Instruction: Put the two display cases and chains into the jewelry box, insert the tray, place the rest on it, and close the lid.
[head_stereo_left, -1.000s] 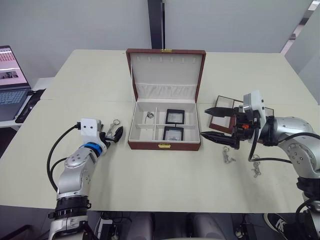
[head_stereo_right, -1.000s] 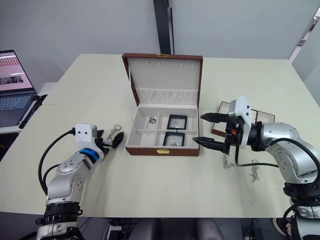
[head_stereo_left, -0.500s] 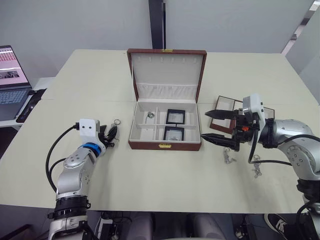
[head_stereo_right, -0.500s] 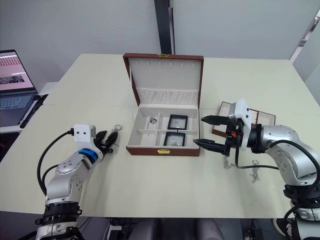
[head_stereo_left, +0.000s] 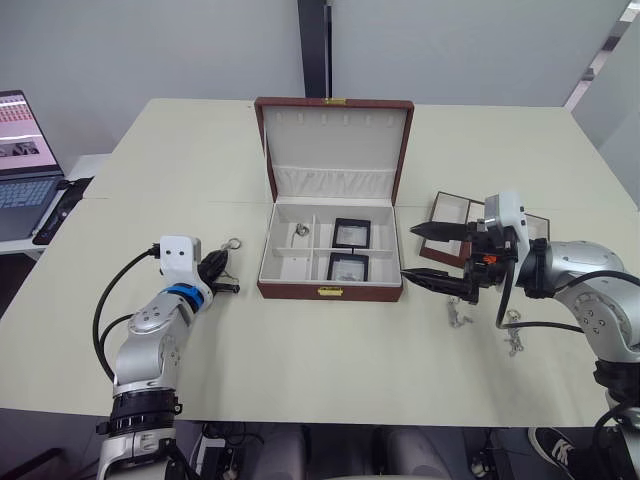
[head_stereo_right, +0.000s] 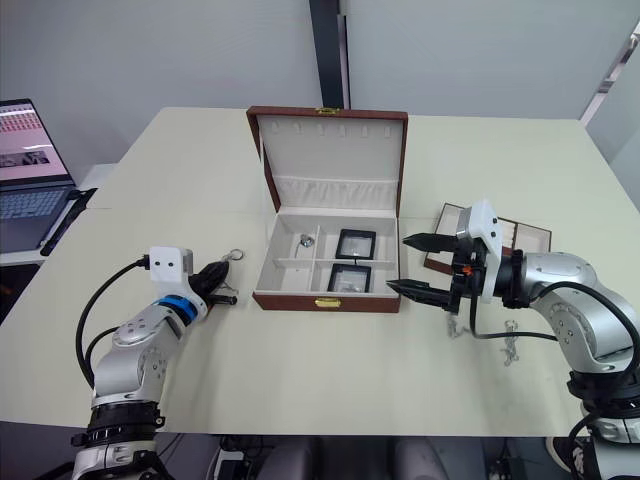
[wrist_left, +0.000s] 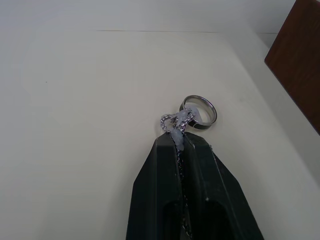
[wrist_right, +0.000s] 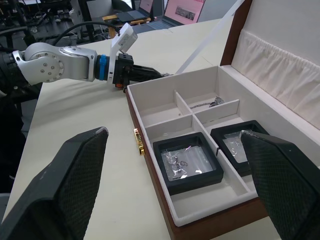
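Pinching a thin chain (wrist_left: 175, 136) between its pressed-together fingers, the left gripper (head_stereo_left: 222, 276) sits low over the table (head_stereo_left: 300, 350), w/ the chain's bright end poking just past the fingertips and the rest running back down the slot between them. Just ahead of the tips, touching or nearly touching that chain end, lies a ring (wrist_left: 198, 111); can't tell if it's linked to the chain. The jewelry box (head_stereo_left: 331, 240) lies ahead of the jaws & off to the side, its dark wall near the tips, lid up, so the coming move reads as lift, then carry across the near wall into a compartment. Inside: both display cases (wrist_right: 188, 162) already seated in the two compartments on the far side from the left gripper, one chain (wrist_right: 209, 102) already in the rear compartment on the near side; front near-side compartment looks free, prob the drop spot. Left arm is clearly the nearer one for this. Right gripper (head_stereo_left: 428, 254) hovers on the box's other side, fingers spread wide, holding nothing, tips aimed at the box wall. Behind & below it on the table: the tray (head_stereo_left: 452, 220) lying flat, plus two small metal pieces (head_stereo_left: 458, 316) just beside it, not yet picked.
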